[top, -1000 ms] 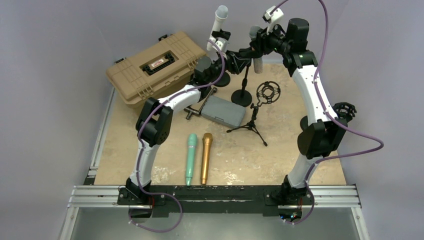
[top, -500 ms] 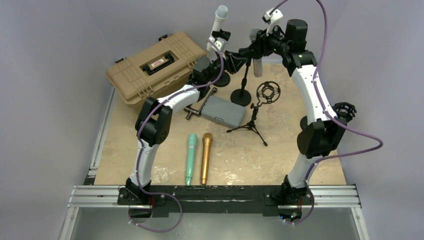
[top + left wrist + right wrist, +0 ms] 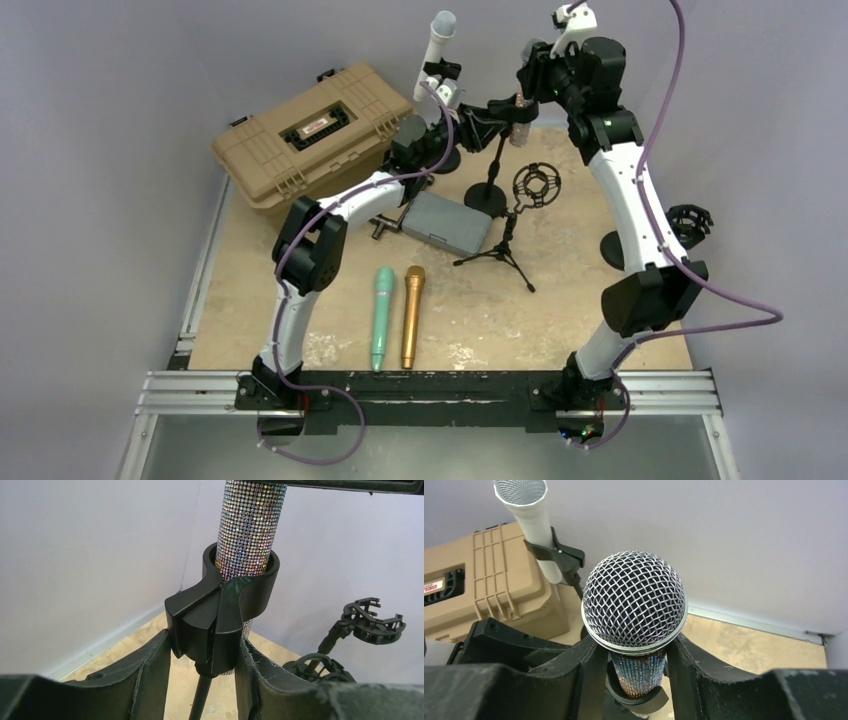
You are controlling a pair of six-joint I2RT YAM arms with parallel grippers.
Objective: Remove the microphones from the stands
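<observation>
— Where is the microphone [image 3: 634, 600] sitting?
— In the clip [image 3: 222, 610] of the stand [image 3: 487, 196], near the far edge of the worktop [image 3: 560, 300]. My left gripper [image 3: 202, 665] is clamping that clip; my right gripper [image 3: 635, 672] is gripping the microphone just under its head. Judging it rigid, weighty, grippy.

High up, left fingers [image 3: 146, 680] and right fingers [image 3: 591, 680] clamp.
</observation>
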